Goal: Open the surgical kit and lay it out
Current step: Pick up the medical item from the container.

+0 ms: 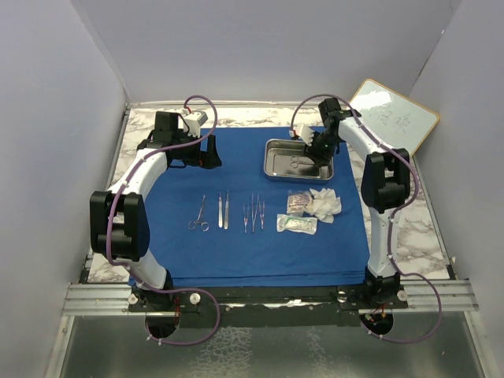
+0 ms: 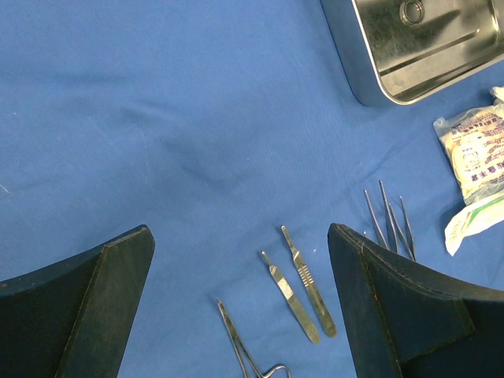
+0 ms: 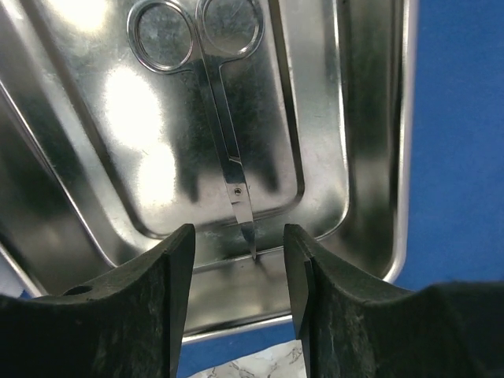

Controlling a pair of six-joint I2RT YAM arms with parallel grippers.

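Note:
The royal-blue cloth [image 1: 236, 244] lies spread flat on the table. The steel tray [image 1: 272, 161] stands at its back right with small scissors [image 3: 224, 142] lying inside. My right gripper [image 3: 239, 244] hovers open over the tray; the scissors' tip shows in the gap between its fingers, touched by neither. My left gripper [image 2: 240, 244] hangs wide open and empty above the cloth at the back left. Below it lie two scalpel handles [image 2: 303, 287], ring-handled forceps [image 2: 236, 339] and tweezers [image 2: 390, 220]. White gauze [image 1: 324, 203] and clear packets [image 1: 298, 224] sit right of the instruments.
A wood-framed whiteboard [image 1: 394, 116] leans at the back right corner. Marble tabletop [image 1: 417, 236] shows around the cloth, with grey walls on three sides. Both arm bases are bolted to the rail [image 1: 268, 298] at the near edge.

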